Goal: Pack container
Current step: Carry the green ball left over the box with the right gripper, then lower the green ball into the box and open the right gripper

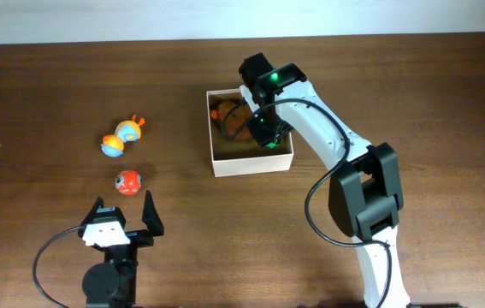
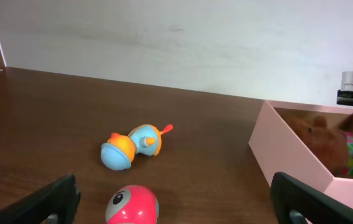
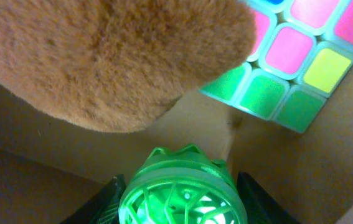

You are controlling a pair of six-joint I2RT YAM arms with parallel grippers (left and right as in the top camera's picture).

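The container (image 1: 251, 164) is a shallow white-walled box with a tan inside, at the table's middle back. It also shows in the left wrist view (image 2: 288, 155). Inside it lie a brown plush toy (image 1: 235, 120) (image 3: 108, 56) and a colourful puzzle cube (image 3: 294, 56). My right gripper (image 1: 268, 135) reaches down into the box and is shut on a glowing green lattice toy (image 3: 182, 190), just above the tan floor (image 3: 51, 155). My left gripper (image 1: 124, 212) (image 2: 176, 199) is open and empty near the front edge, with a red ball toy (image 1: 127, 181) (image 2: 132, 204) just ahead of its fingers.
A blue and orange toy (image 1: 122, 137) (image 2: 132, 145) lies on the brown table left of the box, beyond the red ball. The right arm stretches from the front right across to the box. A pale wall runs behind the table's far edge.
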